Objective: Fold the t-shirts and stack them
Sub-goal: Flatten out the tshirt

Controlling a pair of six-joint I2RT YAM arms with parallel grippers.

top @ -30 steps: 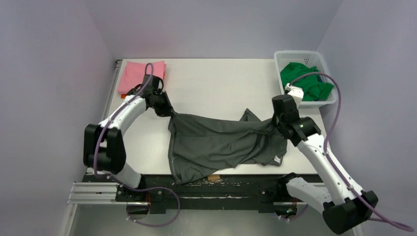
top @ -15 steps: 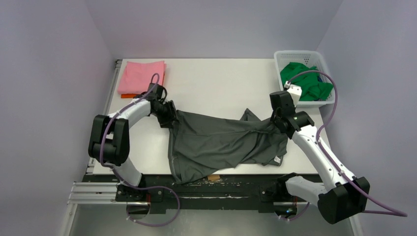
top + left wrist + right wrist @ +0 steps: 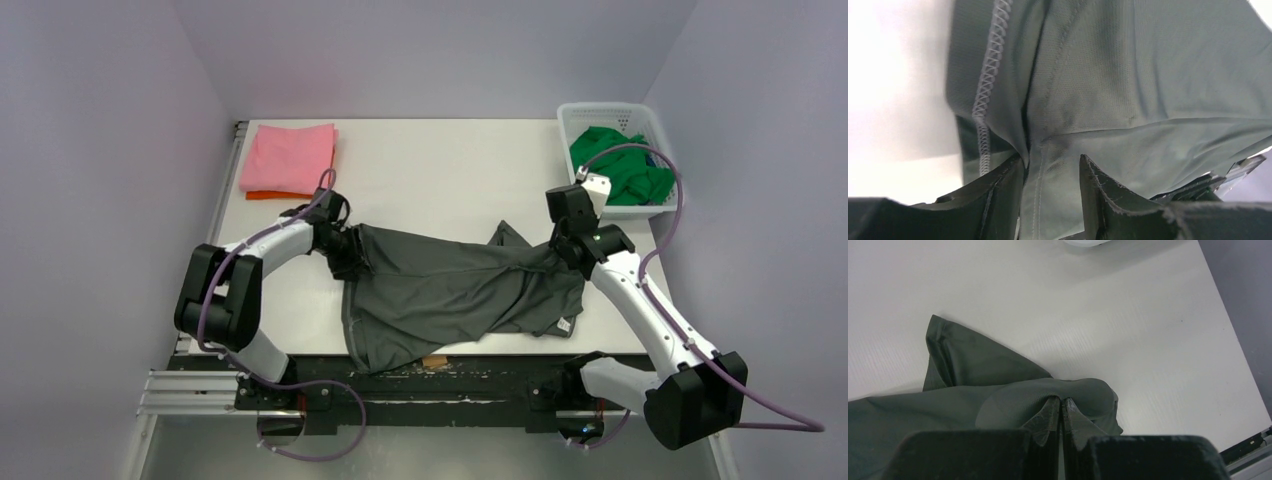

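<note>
While the shirt (image 3: 450, 290) is lying mid-table, step: spreading it flat.
Left gripper (image 3: 1050, 165): sitting open around it at 9 o'clock.
Right gripper (image 3: 1062, 407): pinching it at 3 o'clock.
Next: left is needing a firm grip.

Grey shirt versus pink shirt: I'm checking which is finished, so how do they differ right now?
The grey shirt lies spread and wrinkled mid-table; the pink shirt is a neat folded rectangle at the far left corner. The right gripper is shut on the grey shirt, while no gripper touches the pink shirt. The pink shirt sits on an orange shirt; the grey shirt lies on the table itself. Both are plain-coloured cloth.
</note>
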